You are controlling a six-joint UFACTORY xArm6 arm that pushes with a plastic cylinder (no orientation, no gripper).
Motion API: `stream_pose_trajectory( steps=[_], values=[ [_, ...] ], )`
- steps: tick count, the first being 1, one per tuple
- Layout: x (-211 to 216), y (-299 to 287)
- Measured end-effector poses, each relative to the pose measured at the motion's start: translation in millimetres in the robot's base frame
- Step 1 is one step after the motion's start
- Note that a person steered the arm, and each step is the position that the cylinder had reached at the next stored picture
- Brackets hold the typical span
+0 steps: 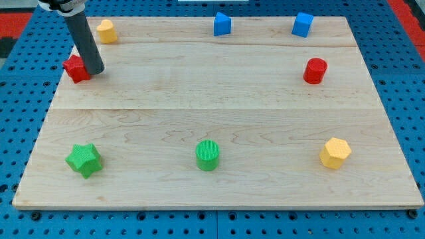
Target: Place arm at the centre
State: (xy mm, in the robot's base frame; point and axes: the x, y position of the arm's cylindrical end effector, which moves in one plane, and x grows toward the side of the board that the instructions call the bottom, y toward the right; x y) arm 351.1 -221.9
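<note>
Tip point(95, 70) against red block point(76, 68), upper left of board point(212, 113); no hand visible.

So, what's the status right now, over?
My tip at the view's upper left, against the red block. Board centre not yet reached. Nothing in the path.

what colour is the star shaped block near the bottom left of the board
Green. The star-shaped block shows clearly in the camera view, the only one given.
</note>
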Motion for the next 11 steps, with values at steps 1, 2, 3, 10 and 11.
stream_pose_trajectory(
  steps=[1,2,3,10,11],
  values=[
    [3.2,7.5],
    [6.2,24.8],
    [11.6,54.5],
    [22.2,291.0],
    [22.4,369.8]
  ],
)
